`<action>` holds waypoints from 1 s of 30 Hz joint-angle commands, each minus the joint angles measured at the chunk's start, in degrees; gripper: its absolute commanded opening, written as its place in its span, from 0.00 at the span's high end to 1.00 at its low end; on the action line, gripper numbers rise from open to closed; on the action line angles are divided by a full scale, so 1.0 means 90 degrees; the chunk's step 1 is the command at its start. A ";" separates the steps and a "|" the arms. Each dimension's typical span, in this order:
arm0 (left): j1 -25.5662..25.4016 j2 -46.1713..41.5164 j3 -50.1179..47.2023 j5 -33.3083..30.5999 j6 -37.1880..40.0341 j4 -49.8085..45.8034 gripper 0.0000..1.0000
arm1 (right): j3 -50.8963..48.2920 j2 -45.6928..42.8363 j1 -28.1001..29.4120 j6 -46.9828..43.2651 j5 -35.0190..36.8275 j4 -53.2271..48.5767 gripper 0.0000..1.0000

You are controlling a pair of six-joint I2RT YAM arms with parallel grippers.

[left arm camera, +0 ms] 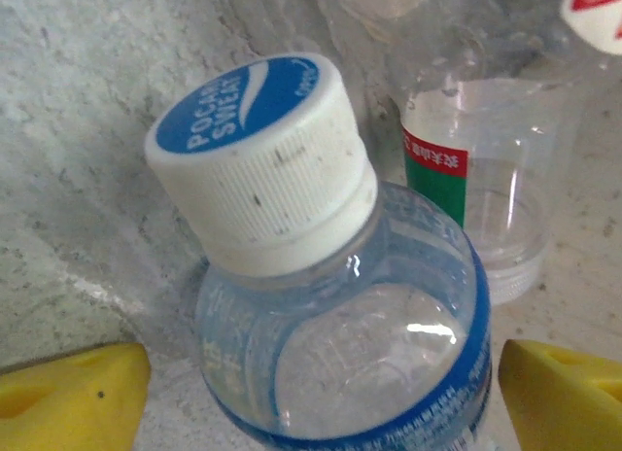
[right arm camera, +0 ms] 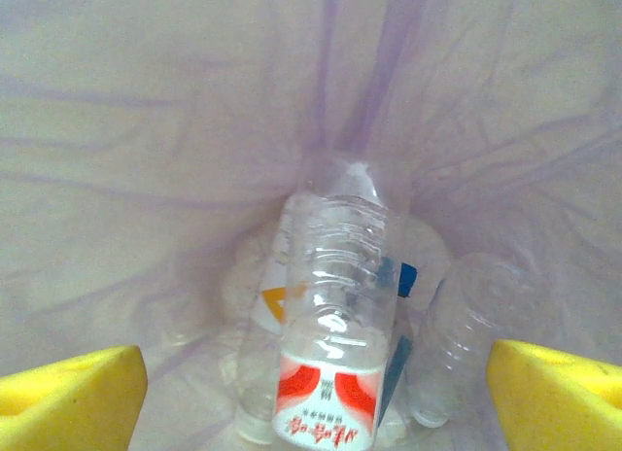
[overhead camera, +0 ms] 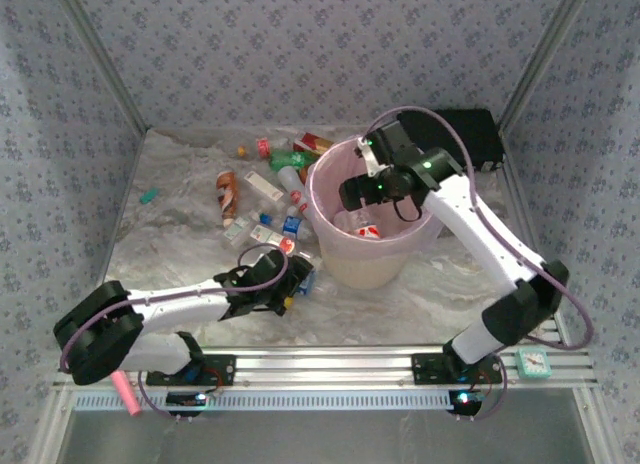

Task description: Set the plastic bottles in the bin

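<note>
Just left of the bin, low over the worktop (overhead camera: 180, 246): left gripper (overhead camera: 293, 284), fingers (left arm camera: 68, 398) spread wide either side of a blue-capped bottle (left arm camera: 330, 305), not yet clamped on it; probably lined up for a grab. Beyond, roughly 10 more plastic bottles (overhead camera: 262, 187) strewn beside the bin (overhead camera: 372, 269), waiting for collection. Centre-right, in the bin's mouth: right gripper (overhead camera: 352, 192), fingers parted, holding nothing, above a red-labelled bottle (right arm camera: 335, 325) and at least 2 others on the pink liner (right arm camera: 194, 130). Pale, marbled, wrinkled worktop; patterned fabric walls (overhead camera: 300, 54) on 3 sides.
</note>
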 commanded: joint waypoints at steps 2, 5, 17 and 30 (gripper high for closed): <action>-0.0063 0.0107 0.0181 -0.0229 -0.0207 0.0163 0.19 | 0.0336 -0.0645 0.0050 -0.0139 -0.0692 -0.0337 0.08; -0.0060 0.0077 0.0213 -0.0311 -0.0161 0.0039 0.26 | 0.0405 -0.0930 0.0041 -0.0089 -0.0872 -0.0230 0.08; -0.0056 -0.1304 0.1021 -0.1288 0.0864 -0.2233 0.38 | 0.1119 -0.0862 0.0015 -0.0037 -0.1539 -0.0052 0.08; 0.1103 -0.3110 0.2707 -0.0548 0.6152 -0.1787 0.35 | 0.2445 0.0374 0.0588 0.0559 -0.3077 0.0400 0.08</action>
